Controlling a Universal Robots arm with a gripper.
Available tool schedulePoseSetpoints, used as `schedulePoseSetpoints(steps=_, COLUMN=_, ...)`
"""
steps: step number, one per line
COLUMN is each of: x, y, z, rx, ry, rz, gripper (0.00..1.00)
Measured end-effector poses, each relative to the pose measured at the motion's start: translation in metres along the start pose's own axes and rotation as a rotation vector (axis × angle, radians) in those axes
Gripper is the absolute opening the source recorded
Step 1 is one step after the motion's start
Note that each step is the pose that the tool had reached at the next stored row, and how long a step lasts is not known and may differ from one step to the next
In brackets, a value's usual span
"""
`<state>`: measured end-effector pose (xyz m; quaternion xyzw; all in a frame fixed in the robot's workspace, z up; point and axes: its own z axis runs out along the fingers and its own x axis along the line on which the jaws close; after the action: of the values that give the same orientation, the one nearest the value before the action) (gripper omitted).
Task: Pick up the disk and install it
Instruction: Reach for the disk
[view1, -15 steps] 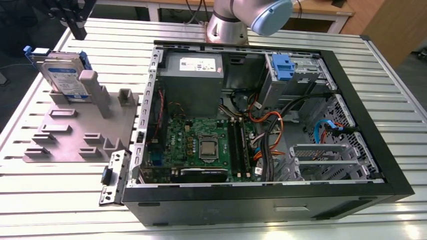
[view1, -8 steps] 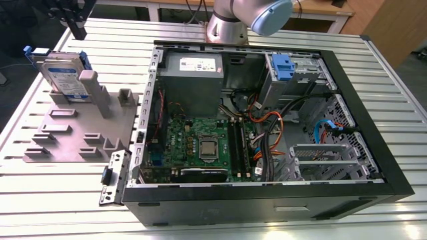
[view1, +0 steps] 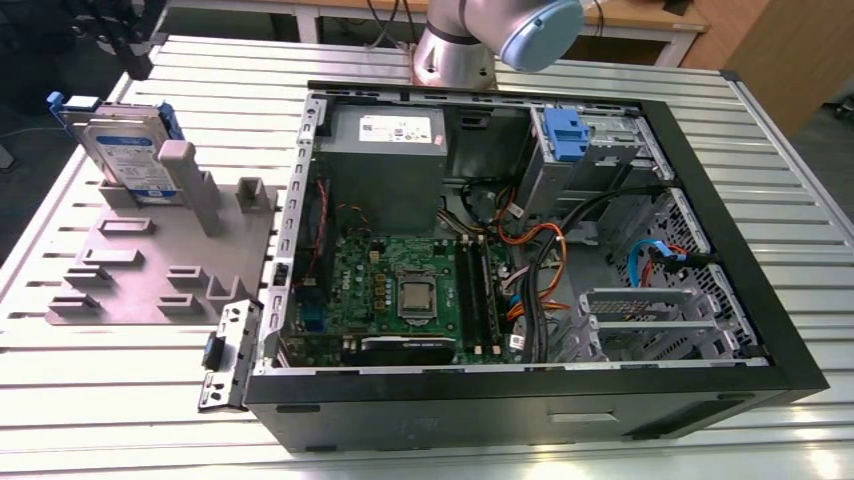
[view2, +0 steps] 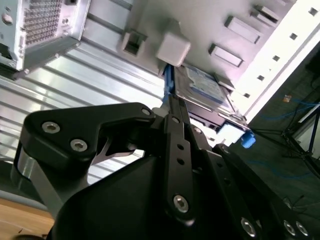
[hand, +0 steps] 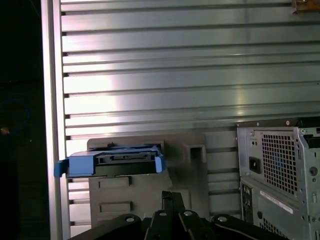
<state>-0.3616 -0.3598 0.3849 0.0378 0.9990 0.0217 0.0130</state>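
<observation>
Open computer case (view1: 747, 250) lying on its side on the slatted aluminium counter (view1: 120, 400), with a grey moulded holder (view1: 147, 270) sitting just beside it at the exterior view's left. The disk (view1: 123, 150) is standing on edge in a slot at the far end of that holder, outside the case and well apart from the drive bay. Its white label with the blue band is facing the camera, and its blue carrier frame is showing at the edges.

Inside the case, a grey metal box (view1: 384, 150) is occupying one far corner, a bare blue bracket (view1: 567, 135) is sitting in the bay at the other, and the green mainboard (view1: 400, 290) is lying below them. The arm's base (view1: 454, 55) is rising behind the case.

In both wrist views the black end effector (view2: 172, 102) (hand: 172, 196) is hovering over the holder (hand: 192, 165) with its fingers pressed together and gripping nothing. In the first wrist view, the disk (hand: 115, 162) is lying a little beyond the fingertips, with bare holder surface showing between them. In the second wrist view, the disk (view2: 202, 85) is sitting just past the tips, and the perforated rear of the case (view2: 45, 25) is appearing off to one side.
</observation>
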Motion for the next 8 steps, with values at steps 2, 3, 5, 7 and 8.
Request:
schedulePoseSetpoints(steps=2, x=0.009, y=-0.0007, z=0.0004, rx=0.0, ry=-0.0001, rz=0.0, gripper=0.11)
schedulePoseSetpoints(steps=3, x=0.0135, y=-0.001, z=0.0006, rx=-0.0001, ry=-0.0002, rz=0.0, gripper=0.11)
schedulePoseSetpoints(steps=5, x=0.0227, y=-0.0017, z=0.0006, rx=0.0001, ry=0.0001, rz=0.0, gripper=0.11)
schedulePoseSetpoints(steps=7, x=0.03, y=-0.0023, z=0.0008, rx=0.0, ry=0.0, rz=0.0, gripper=0.11)
schedulePoseSetpoints(steps=8, x=0.0311, y=-0.0024, z=0.0008, rx=0.0, ry=0.0, rz=0.0, gripper=0.11)
